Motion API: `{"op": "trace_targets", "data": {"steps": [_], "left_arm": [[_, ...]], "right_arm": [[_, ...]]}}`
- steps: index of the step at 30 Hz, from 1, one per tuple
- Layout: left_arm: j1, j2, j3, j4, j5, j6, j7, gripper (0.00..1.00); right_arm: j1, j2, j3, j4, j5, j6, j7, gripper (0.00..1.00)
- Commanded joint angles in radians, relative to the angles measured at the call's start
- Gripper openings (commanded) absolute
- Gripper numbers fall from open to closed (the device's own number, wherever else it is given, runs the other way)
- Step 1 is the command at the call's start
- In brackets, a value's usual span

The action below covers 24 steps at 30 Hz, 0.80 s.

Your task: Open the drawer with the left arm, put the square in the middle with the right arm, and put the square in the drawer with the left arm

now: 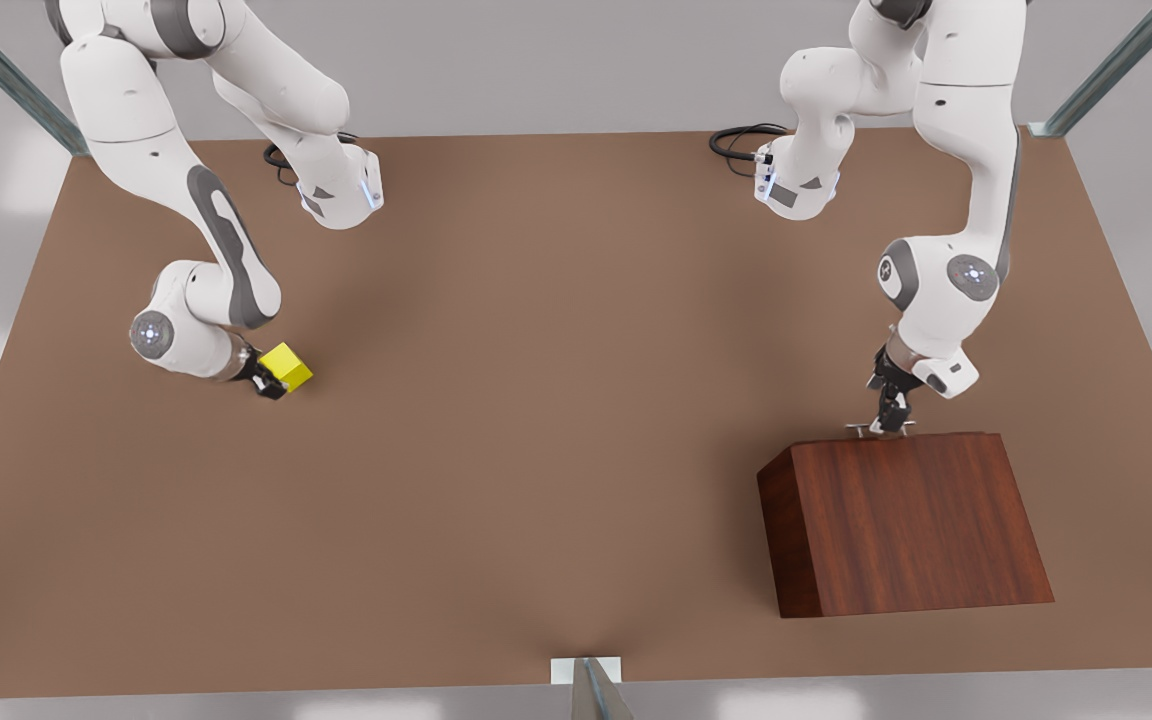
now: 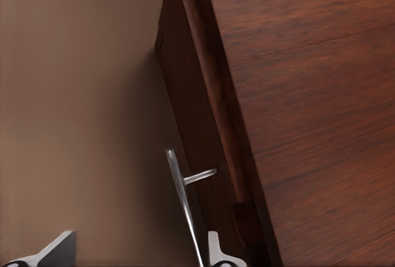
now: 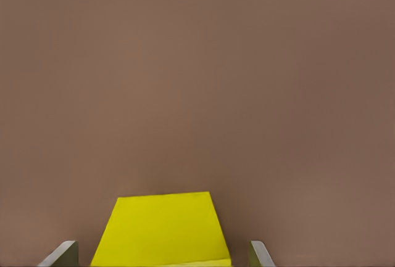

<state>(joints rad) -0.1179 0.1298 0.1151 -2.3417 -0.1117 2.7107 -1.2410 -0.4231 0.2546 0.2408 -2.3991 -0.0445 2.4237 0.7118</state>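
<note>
a plain matte brown tabletop spans the front view, unmarked; soft shadows lie across it; behind it rises a pale grey wall; slanted metal frame bars stand at the far corners, one on the front view's left, one on its right; another metal post meets the near edge; light is even and diffuse

Item count, front view:

- Robot arms: two, each fitted with one claw. The left claw is at 3 o'clock; the right claw is at 9 o'clock.
- Yellow cube: one.
- Wooden cabinet: one, at 4 o'clock.
- Silver bar handle: one.
- Tabletop: one.
- Black cable loops: two, at the 12 o'clock edge.
</note>
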Motion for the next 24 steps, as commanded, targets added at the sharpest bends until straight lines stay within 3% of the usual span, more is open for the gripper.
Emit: {"op": "trace_targets", "data": {"steps": [1,21,24], "left_arm": [[0.001,-0.002,0.000,-0.004,0.000,0.000,0.000,1.00],[0.012,-0.090,0.008,-0.062,0.001,-0.138,0.003,1.00],[0.012,-0.099,0.008,-0.067,0.001,-0.163,0.003,1.00]], "right_arm": [[0.001,0.000,0.000,0.000,0.000,0.000,-0.002,1.00],[0.015,-0.014,0.037,-0.095,0.003,0.118,0.014,1.00],[0.010,-0.008,0.037,-0.094,0.003,0.133,0.041,0.84]]}}
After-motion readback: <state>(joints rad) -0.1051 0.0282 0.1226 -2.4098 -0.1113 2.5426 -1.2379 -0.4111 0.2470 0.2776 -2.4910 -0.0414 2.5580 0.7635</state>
